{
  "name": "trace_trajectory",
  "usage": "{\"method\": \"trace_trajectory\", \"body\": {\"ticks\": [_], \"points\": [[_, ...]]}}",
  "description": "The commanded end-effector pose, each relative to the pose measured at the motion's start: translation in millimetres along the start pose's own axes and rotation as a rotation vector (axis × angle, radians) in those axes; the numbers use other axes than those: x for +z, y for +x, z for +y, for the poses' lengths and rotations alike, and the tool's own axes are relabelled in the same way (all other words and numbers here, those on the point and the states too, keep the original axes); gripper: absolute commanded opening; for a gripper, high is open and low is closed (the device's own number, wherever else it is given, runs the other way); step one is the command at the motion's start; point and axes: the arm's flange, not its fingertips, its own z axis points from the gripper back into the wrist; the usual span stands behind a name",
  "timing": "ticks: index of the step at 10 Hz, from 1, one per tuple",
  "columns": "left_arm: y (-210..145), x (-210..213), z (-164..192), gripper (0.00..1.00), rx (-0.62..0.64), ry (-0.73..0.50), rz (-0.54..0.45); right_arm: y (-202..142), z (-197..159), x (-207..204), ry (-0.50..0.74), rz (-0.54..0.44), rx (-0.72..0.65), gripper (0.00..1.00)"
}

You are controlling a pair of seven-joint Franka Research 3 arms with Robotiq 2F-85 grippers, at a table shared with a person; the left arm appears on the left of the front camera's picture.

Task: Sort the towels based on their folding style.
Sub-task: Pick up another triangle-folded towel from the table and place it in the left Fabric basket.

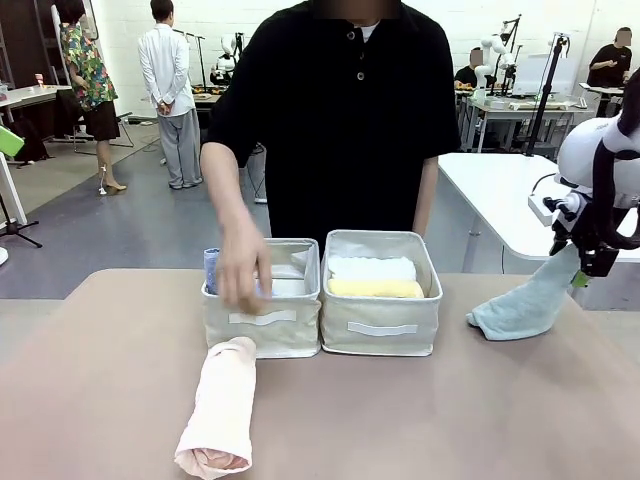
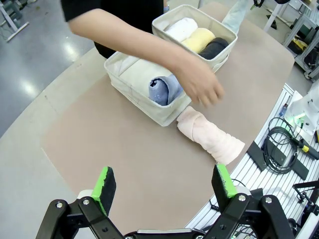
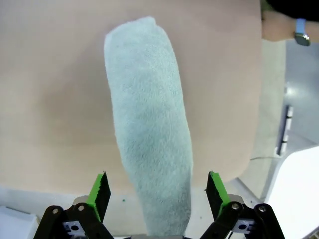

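A pale blue-green cone towel (image 1: 520, 305) lies at the table's right side, its narrow end rising toward my right gripper (image 1: 585, 270). In the right wrist view this towel (image 3: 152, 124) runs between the green pads of the gripper (image 3: 155, 191), with gaps on both sides. A pink rolled towel (image 1: 220, 405) (image 2: 212, 137) lies in front of the left basket (image 1: 262, 330). A blue towel (image 2: 164, 89) sits in that basket under the person's hand (image 1: 243, 275). White (image 1: 372, 268), yellow (image 1: 375, 288) and dark grey (image 2: 215, 47) rolls fill the right basket (image 1: 380, 330). My left gripper (image 2: 164, 186) hangs open above bare table.
The person stands at the far side, one arm (image 2: 129, 40) reaching over the left basket. Cables (image 2: 279, 149) lie beyond the table's edge in the left wrist view. A white table (image 1: 500, 190) stands behind on the right.
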Motion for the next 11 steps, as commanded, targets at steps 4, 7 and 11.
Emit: {"method": "trace_trajectory", "body": {"ticks": [4, 7, 11], "points": [[0, 0, 0, 1.0, -0.004, 0.003, -0.005, -6, -10, 5, 0.032, -0.035, -0.027, 0.35], [0, 0, 0, 1.0, -0.004, 0.003, -0.005, -5, -11, 5, 0.033, -0.03, -0.028, 0.0], [0, 0, 0, 1.0, -0.004, 0.003, -0.005, 8, 2, 46, -0.033, -0.034, -0.138, 0.14]]}}
